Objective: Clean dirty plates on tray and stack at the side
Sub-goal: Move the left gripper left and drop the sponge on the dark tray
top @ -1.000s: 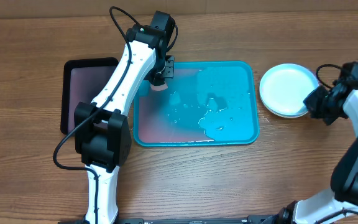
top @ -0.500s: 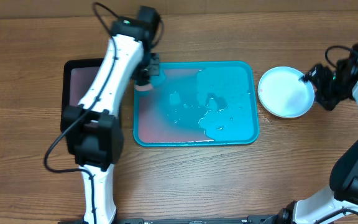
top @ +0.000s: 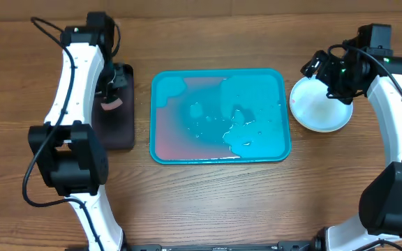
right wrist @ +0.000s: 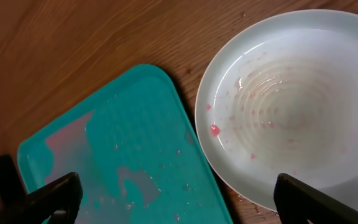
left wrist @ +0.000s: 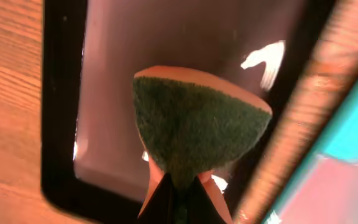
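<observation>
The turquoise tray (top: 264, 97) lies mid-table, wet and streaked with pinkish water; no plate is on it. A white plate (top: 319, 111) sits on the wood just right of the tray, and the right wrist view shows faint pink specks on the white plate (right wrist: 291, 106) beside the tray's corner (right wrist: 123, 162). My right gripper (top: 328, 80) hovers over the plate's far-left rim, and its jaws (right wrist: 179, 199) stand open with nothing between them. My left gripper (top: 110, 97) is shut on a green-and-pink sponge (left wrist: 197, 124) above the black tray (left wrist: 61, 124).
The small black tray (top: 121, 132) with a pinkish wet floor lies left of the turquoise tray, partly under my left arm. Bare wooden tabletop (top: 215, 202) spreads along the front.
My left arm swung left with the sponge, from the turquoise tray's far-left corner to over the black tray. My right gripper opened, let go of the white plate and moved toward its far side.
</observation>
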`<action>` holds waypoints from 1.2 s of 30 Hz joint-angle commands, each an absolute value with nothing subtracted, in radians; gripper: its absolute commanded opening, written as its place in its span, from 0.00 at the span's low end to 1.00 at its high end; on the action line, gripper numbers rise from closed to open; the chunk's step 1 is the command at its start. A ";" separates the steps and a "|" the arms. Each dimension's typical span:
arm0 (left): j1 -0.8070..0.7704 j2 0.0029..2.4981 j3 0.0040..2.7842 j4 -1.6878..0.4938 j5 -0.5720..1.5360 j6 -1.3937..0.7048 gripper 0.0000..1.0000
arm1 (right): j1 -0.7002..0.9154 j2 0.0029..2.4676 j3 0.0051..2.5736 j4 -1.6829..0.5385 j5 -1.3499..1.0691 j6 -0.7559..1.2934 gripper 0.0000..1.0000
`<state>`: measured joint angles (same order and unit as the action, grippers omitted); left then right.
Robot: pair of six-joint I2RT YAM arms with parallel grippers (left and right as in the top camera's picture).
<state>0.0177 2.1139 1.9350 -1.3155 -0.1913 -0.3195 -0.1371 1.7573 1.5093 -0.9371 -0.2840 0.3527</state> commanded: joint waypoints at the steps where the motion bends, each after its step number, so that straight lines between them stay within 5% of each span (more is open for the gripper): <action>1: 0.076 2.106 1.754 -1.181 -0.242 -0.280 0.04 | -0.126 1.747 1.525 -0.942 -0.263 0.309 1.00; 5: 0.105 2.106 1.649 -1.078 -0.228 -0.279 0.07 | -0.126 1.747 1.525 -0.954 -0.263 0.306 1.00; 7: 0.110 2.106 1.640 -1.068 -0.228 -0.277 0.17 | -0.126 1.747 1.525 -0.953 -0.263 0.305 1.00; 8: 0.110 2.106 1.641 -1.065 -0.228 -0.276 0.30 | -0.126 1.747 1.525 -0.953 -0.263 0.305 1.00; 11: 0.110 2.105 1.659 -1.066 -0.228 -0.272 1.00 | -0.126 1.747 1.525 -0.953 -0.263 0.305 1.00; 24: 0.056 1.973 2.142 -1.388 -0.155 -0.270 1.00 | -0.123 1.607 1.657 -1.040 -0.263 0.211 1.00; 36: -0.017 1.819 2.247 -1.383 -0.153 -0.270 1.00 | -0.123 1.238 1.787 -1.155 -0.265 0.212 1.00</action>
